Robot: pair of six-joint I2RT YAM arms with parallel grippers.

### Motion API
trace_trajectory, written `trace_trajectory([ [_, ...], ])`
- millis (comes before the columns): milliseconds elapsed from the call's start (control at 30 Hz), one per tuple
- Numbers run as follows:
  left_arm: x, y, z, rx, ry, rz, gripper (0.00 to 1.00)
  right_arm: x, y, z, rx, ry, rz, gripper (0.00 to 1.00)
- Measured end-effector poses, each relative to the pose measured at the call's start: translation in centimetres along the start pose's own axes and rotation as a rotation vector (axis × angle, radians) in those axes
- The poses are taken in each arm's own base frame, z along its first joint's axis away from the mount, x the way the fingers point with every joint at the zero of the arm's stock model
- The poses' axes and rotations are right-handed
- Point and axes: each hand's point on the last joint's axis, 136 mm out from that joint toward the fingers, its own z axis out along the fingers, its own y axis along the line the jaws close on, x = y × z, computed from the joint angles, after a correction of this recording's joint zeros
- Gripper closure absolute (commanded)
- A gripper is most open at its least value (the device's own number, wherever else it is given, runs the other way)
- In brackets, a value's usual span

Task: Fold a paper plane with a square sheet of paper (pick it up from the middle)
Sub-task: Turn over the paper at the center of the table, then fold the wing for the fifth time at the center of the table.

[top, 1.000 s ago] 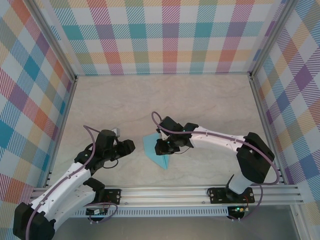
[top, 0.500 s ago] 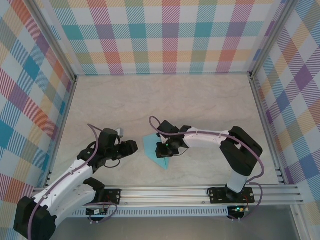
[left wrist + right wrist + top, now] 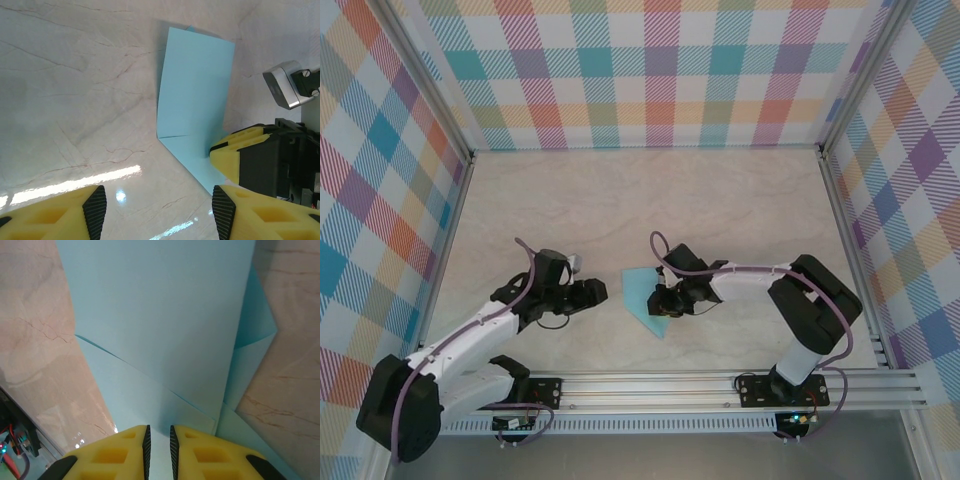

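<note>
The thin light-blue square sheet of paper point(image 3: 195, 90), already partly folded, lies on the pale marble-patterned desk point(image 3: 75, 100) between the arms. The right gripper point(image 3: 158, 432) rests on its right-hand edge with jaws drawn almost together, though I cannot tell whether they pinch it or only press it down. The left gripper point(image 3: 157, 207) hangs just beside the sheet's free edge, jaws released and wide; I'd say the right should anchor firmly while the left slides in low and lifts the edge slowly, so the sheet doesn't drag.

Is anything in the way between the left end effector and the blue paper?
Nothing visible. Bare table lies between the open left end effector and the blue paper; the right end effector rests on its far edge.
</note>
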Motion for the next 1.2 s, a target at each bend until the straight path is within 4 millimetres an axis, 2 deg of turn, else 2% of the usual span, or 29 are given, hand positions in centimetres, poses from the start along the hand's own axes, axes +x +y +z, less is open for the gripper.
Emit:
trace_trajectory([
  [267,1.3,-1.4,2.8,-0.033,0.098,0.038,0.34,0.0,-0.3,-0.1,-0.072,-0.022,0.010,0.79],
  [533,2.9,-1.3,5.9,-0.113,0.145,-0.011,0.38,0.0,-0.3,-0.1,-0.090,-0.027,0.010,0.79],
  [733,2.4,-1.3,7.1,-0.118,0.121,-0.086,0.40,0.0,-0.3,-0.1,-0.089,-0.032,0.014,0.79],
  [1033,1.8,-2.2,8.3,-0.075,0.101,-0.145,0.50,0.1,-0.3,-0.3,-0.095,-0.044,0.008,0.78],
  [1200,1.7,-2.5,8.9,-0.055,0.101,-0.159,0.50,0.1,-0.4,-0.3,-0.095,-0.049,0.007,0.78],
])
